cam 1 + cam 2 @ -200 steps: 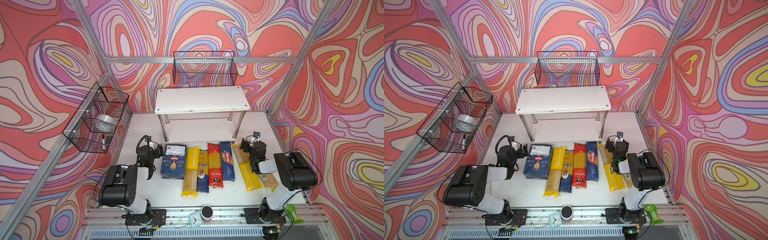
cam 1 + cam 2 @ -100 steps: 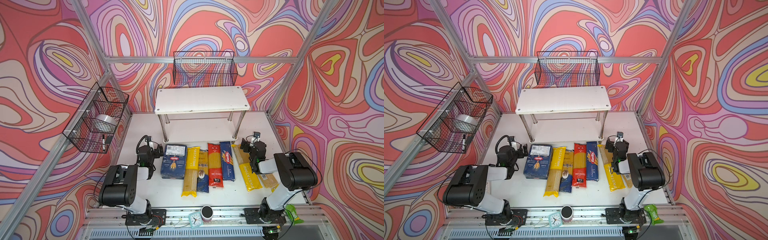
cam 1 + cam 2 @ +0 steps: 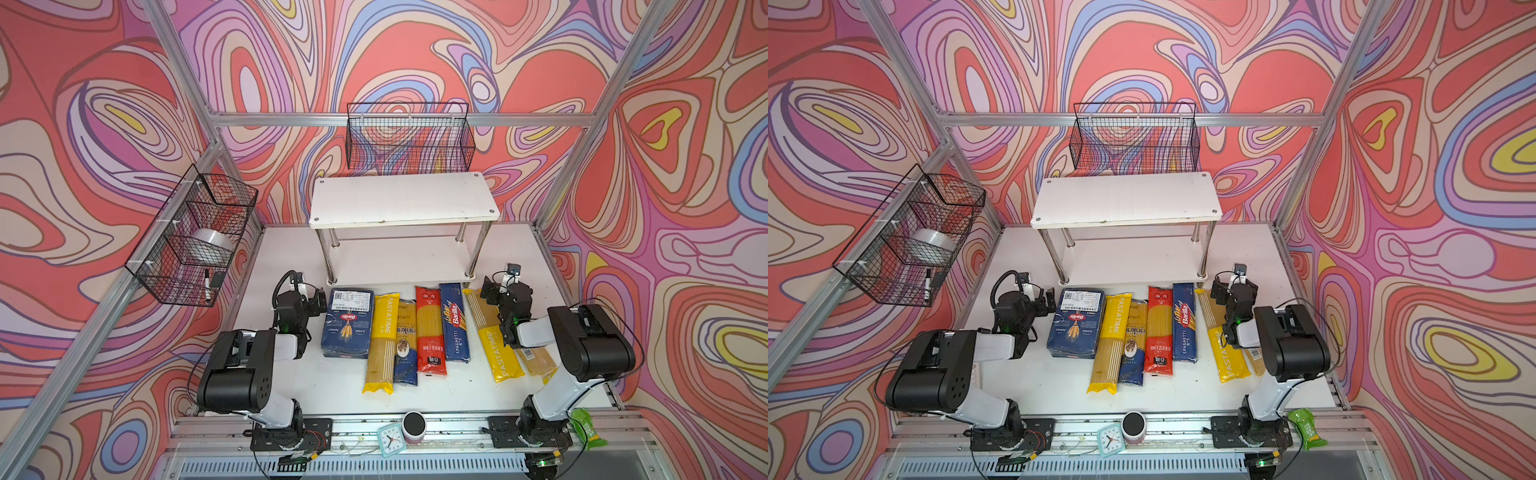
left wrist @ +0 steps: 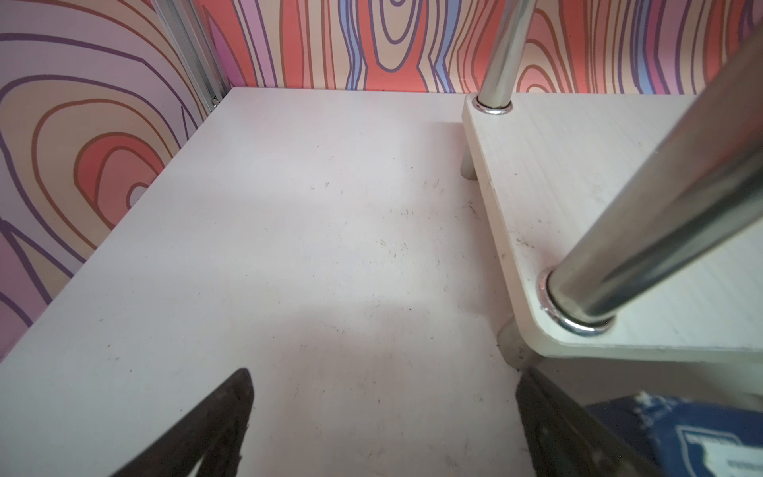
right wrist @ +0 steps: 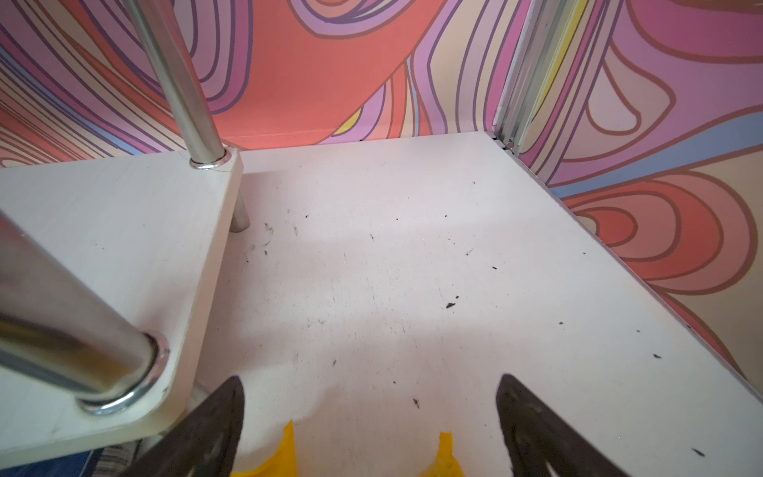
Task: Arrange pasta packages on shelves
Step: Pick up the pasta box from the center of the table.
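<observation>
Nothing has moved. Both the left end effector (image 4: 384, 429) and right end effector (image 5: 371, 429) gape, released, empty. Packs (image 3: 430, 332) lie in a row on the desk (image 3: 457, 395) before the bare rack (image 3: 403, 199). If pinched only at its tip, the yellow pack (image 3: 496, 353) under the right one may sag and snag a leg (image 3: 478, 253).

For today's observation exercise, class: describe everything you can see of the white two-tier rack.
The white rack stands upright at the back of the table, below a black wire basket. Two rectangular boards with rounded corners, matte and looking like laminate, are joined by four shiny chrome legs; short feet lift the lower board off the table. Both boards are bare. The pasta packages lie just in front; whether any touches it is unclear.
</observation>
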Robot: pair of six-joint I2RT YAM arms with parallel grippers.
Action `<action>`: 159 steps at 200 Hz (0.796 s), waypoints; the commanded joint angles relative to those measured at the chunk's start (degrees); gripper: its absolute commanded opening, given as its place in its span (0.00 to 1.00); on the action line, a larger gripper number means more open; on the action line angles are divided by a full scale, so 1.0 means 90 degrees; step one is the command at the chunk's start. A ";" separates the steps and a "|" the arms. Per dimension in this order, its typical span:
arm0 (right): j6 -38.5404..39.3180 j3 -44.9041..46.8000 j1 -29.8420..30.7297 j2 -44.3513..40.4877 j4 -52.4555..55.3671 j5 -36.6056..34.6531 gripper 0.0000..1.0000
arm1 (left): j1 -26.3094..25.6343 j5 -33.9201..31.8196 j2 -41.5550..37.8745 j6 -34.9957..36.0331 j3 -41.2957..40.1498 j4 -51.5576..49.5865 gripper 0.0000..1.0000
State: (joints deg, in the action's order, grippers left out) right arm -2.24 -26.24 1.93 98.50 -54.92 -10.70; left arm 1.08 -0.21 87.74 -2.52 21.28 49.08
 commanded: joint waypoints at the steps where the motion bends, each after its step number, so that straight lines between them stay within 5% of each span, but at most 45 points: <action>1: -0.0027 -0.0044 -0.0024 -0.0016 -0.0060 -0.0032 0.98 | -0.0032 0.0087 0.0036 0.0067 0.0033 0.0147 1.00; 41: -0.0011 -0.0014 -0.0035 -0.0037 -0.0109 -0.0018 0.94 | -0.0032 0.0061 -0.0013 0.0050 0.0049 0.0069 1.00; 68: 0.0009 -0.0087 -0.0029 -0.0189 0.0109 -0.0082 0.90 | -0.0032 0.0093 -0.0487 0.0097 0.0405 -0.0958 1.00; 109: -0.0271 -0.1527 -0.0030 -0.1258 0.3579 0.0421 0.88 | -0.0032 0.0257 -0.1705 -0.0157 0.0516 -0.2076 1.00; 159: -0.1369 -0.3056 0.0030 -0.1948 0.7081 0.1834 0.82 | -0.0193 0.1675 -0.2814 -0.0971 0.1136 -0.3732 1.00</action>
State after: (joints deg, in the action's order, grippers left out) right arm -8.54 -49.84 1.85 82.48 -13.02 -2.26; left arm 0.56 8.14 65.17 -6.92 27.11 26.83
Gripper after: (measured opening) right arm 0.837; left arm 0.994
